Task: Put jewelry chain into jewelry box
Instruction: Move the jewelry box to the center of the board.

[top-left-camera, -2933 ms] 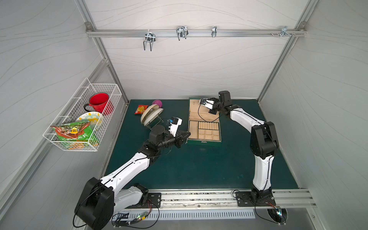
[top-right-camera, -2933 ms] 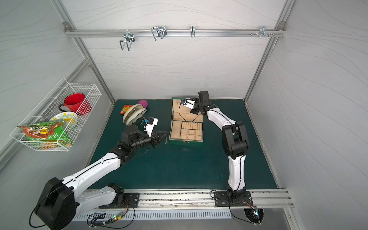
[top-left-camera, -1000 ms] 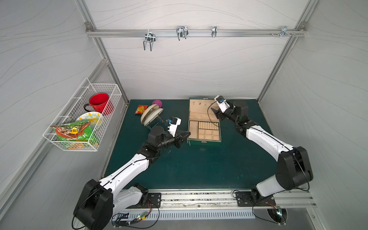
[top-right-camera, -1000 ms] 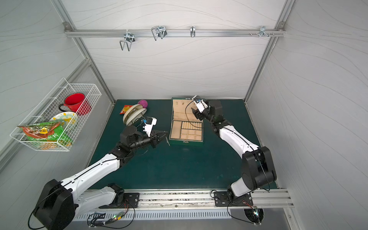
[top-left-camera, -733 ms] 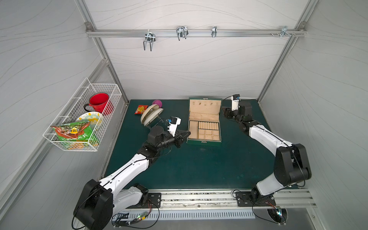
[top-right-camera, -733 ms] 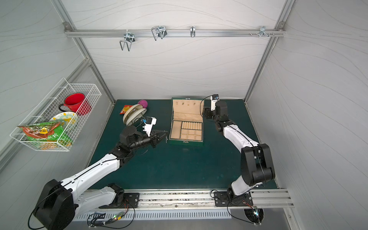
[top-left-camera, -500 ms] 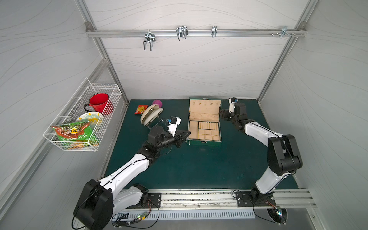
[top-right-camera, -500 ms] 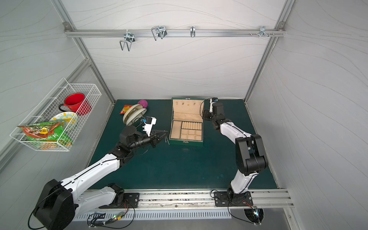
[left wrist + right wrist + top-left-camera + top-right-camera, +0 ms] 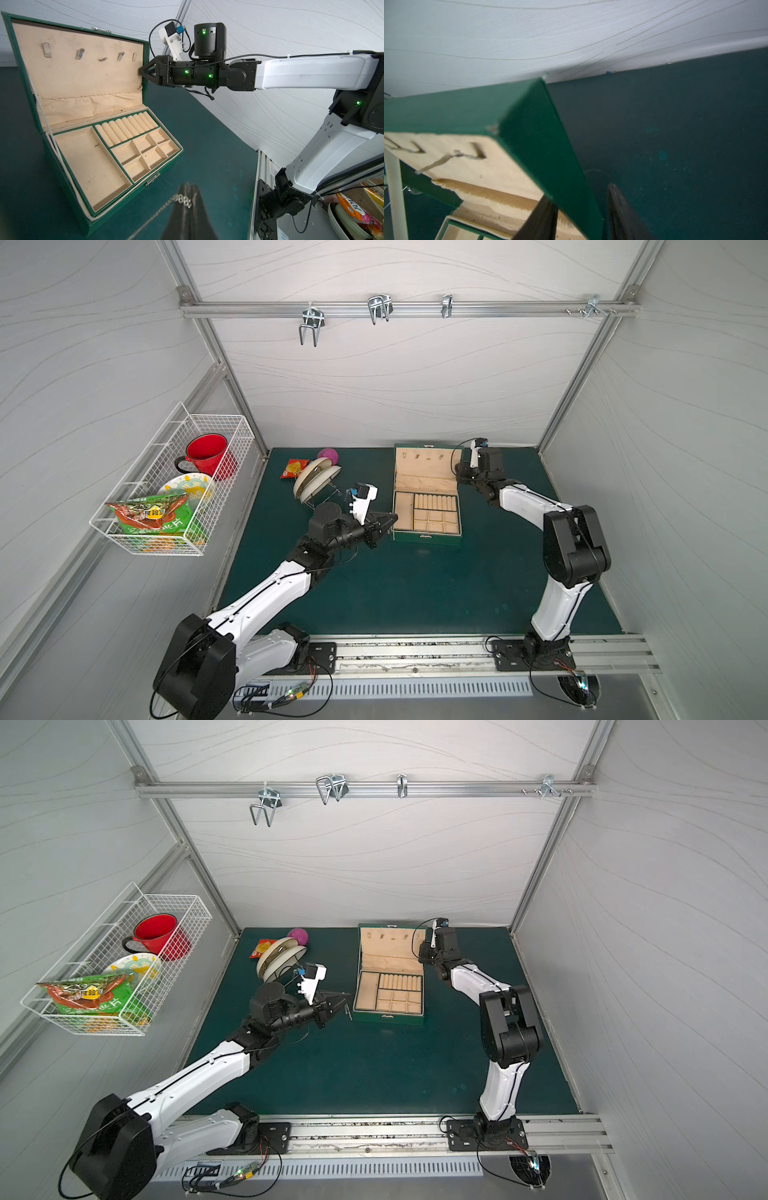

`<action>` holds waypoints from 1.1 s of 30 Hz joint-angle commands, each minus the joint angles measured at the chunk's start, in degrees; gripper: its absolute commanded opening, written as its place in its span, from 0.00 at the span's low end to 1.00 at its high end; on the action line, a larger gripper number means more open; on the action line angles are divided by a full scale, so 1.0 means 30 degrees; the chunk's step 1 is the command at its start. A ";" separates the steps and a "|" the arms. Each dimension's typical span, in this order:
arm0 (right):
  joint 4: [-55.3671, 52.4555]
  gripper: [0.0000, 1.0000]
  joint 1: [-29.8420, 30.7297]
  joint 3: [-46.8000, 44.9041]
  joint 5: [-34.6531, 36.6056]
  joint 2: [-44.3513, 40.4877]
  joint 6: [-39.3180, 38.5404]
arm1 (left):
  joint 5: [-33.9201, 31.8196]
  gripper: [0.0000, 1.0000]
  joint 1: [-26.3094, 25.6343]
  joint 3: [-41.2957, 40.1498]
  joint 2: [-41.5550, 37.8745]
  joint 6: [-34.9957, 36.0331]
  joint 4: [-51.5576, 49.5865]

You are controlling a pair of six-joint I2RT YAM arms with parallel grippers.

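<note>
Lena: Right arm has swung back in. Half a second ago it sat off to the right, and now the right gripper [image 9: 458,472] is at the right edge of the lid [image 9: 424,466] of the jewelry box [image 9: 426,537], upper middle in both top views.
Omar: How are its fingers?
Lena: Partly apart, astride the lid's side wall. In the right wrist view one finger [image 9: 544,216] is over the beige lining. Its partner [image 9: 623,212] is outside the green wall, with a sliver of mat showing between them.
Omar: And the left arm?
Lena: Unmoved. The left gripper [image 9: 392,517] hovers just left of the box's front left corner, jaws fully closed on the jewelry chain [image 9: 183,200], pinched at the very tips.
Omar: Where does the rest hang?
Lena: In a top view the jewelry chain [image 9: 349,1013] dangles from those tips over the green mat [image 9: 415,593], outside the box.
</note>
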 commanded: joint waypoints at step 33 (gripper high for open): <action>-0.1111 0.42 0.4086 -0.5972 0.3932 -0.6460 0.1109 | 0.0291 0.00 -0.0354 0.0355 -0.1533 -0.1232 -0.0411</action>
